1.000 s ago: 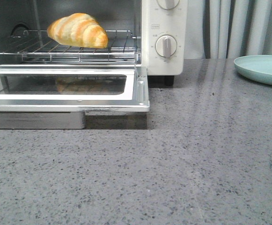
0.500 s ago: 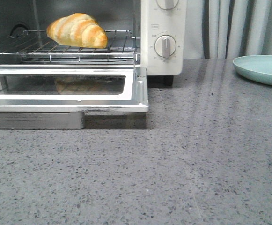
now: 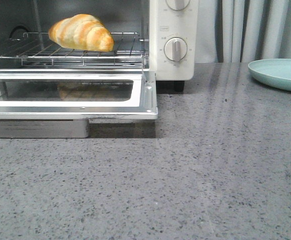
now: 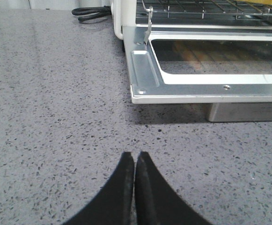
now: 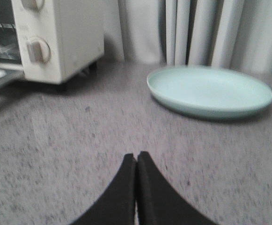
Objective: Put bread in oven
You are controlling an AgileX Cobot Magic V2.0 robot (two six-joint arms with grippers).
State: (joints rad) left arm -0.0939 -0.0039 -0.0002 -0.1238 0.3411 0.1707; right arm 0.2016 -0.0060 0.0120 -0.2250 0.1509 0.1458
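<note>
The golden-orange bread point(image 3: 81, 32) lies on the wire rack point(image 3: 60, 52) inside the cream-white oven point(image 3: 173, 62), whose glass door point(image 3: 70, 95) hangs open and flat. The oven also shows in the left wrist view point(image 4: 145, 79) and the right wrist view point(image 5: 65, 37). My left gripper point(image 4: 135, 157) is shut and empty, low over the counter in front of the door's left corner. My right gripper point(image 5: 136, 157) is shut and empty, over the counter between the oven and the plate. Neither gripper shows in the front view.
A pale teal plate point(image 3: 280, 74) sits empty at the back right, also in the right wrist view point(image 5: 209, 91). A black cable point(image 4: 91, 11) lies beside the oven's left side. A grey curtain point(image 3: 255, 30) hangs behind the speckled grey counter point(image 3: 185, 175).
The front view has shifted slightly; the oven and plate sit a few pixels further left in frame. The bread stays on the rack.
</note>
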